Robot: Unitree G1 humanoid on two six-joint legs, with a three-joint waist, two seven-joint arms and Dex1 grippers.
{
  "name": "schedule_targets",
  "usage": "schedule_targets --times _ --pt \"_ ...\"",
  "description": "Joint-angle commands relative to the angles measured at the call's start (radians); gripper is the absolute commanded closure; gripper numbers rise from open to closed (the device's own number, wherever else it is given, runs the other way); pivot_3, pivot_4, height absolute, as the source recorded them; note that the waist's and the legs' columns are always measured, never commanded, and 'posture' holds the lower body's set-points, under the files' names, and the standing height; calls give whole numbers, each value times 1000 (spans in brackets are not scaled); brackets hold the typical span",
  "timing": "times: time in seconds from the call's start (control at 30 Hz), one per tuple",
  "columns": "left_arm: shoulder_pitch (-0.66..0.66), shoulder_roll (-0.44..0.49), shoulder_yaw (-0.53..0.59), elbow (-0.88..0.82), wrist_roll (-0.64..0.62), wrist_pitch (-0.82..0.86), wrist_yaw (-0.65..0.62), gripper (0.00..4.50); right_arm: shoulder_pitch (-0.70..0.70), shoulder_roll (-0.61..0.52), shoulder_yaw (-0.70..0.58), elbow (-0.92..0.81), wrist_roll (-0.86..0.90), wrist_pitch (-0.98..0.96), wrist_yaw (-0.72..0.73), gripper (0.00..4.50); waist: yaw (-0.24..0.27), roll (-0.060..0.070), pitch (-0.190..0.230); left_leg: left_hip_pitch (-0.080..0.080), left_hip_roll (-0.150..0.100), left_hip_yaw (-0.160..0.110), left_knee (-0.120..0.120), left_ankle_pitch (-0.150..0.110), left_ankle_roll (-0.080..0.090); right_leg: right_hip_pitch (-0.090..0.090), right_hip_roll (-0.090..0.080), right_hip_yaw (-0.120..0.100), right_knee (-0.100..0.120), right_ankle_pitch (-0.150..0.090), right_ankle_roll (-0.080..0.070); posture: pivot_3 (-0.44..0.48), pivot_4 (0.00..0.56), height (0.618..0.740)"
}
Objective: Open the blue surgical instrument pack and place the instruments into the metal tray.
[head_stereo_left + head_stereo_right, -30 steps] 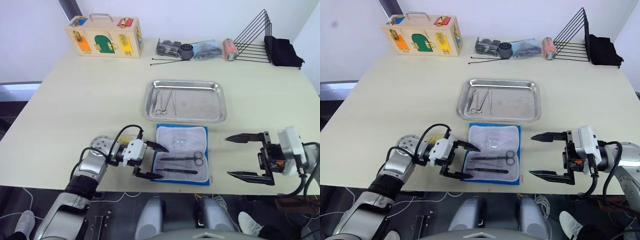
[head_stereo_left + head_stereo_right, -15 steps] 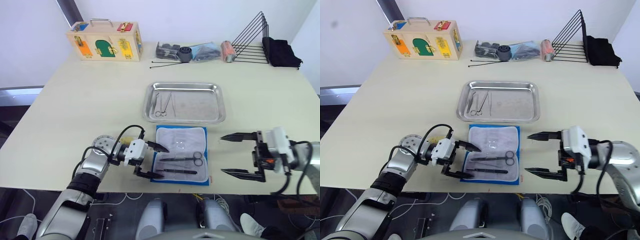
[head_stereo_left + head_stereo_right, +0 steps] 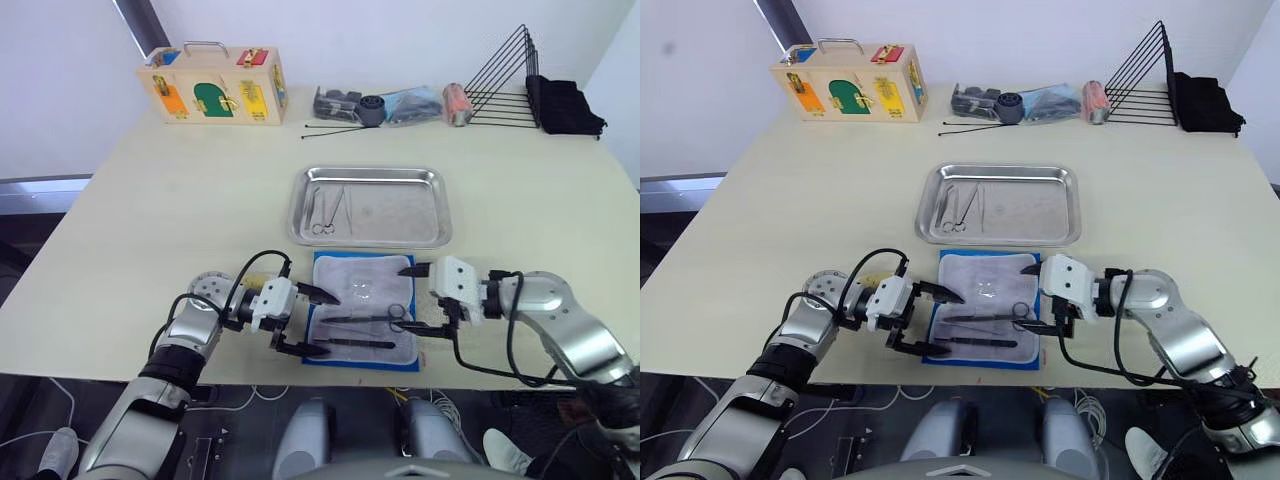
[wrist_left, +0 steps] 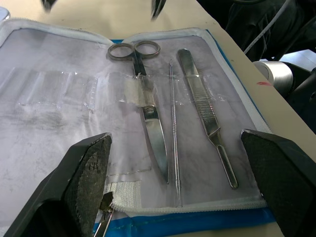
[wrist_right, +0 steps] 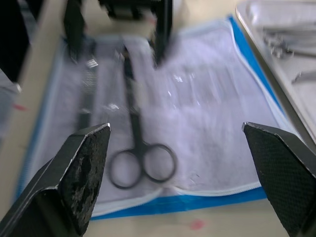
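The blue surgical instrument pack [image 3: 362, 277] lies open on the table just in front of the metal tray [image 3: 400, 212], grey-white lining up. In its pockets rest scissors [image 4: 144, 96], a thin probe [image 4: 173, 133] and a flat handle [image 4: 203, 108]. Several more instruments [image 3: 328, 207] lie in the tray's left part. My left gripper [image 3: 326, 324] is open at the pack's left edge, low over the lining. My right gripper [image 3: 402, 298] is open at the pack's right edge, its fingers either side of the scissors' rings [image 5: 143, 165]. Neither holds anything.
Along the far edge stand a wooden latch box [image 3: 213, 85], a heap of dark parts and a bag [image 3: 378, 103], a reddish can [image 3: 458, 100], a black wire rack [image 3: 505, 75] and black cloth [image 3: 565, 105]. Long black sticks [image 3: 335, 125] lie in front of the heap.
My right gripper has swung left from the bare table to the pack's right edge, over the scissors' rings. The left gripper has stayed put.
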Motion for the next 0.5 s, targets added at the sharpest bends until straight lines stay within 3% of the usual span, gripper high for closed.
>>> schedule_targets --times 0.03,0.47,0.5 --pt "28 -4 -36 56 68 24 -5 83 -55 19 59 11 -72 35 -18 0 0 0 0 0 0 0 0 0 0 0 0 0 0 0 0 0 150 740" --pt "42 -7 -43 54 85 27 14 83 -96 62 158 83 -143 89 9 0 0 1 -6 0 0 0 0 0 0 0 0 0 0 0 0 0 150 740" --pt "43 -7 -42 53 86 27 16 30 -96 61 162 83 -147 91 11 261 0 1 -7 0 0 0 0 0 0 0 0 0 0 0 0 0 150 740"
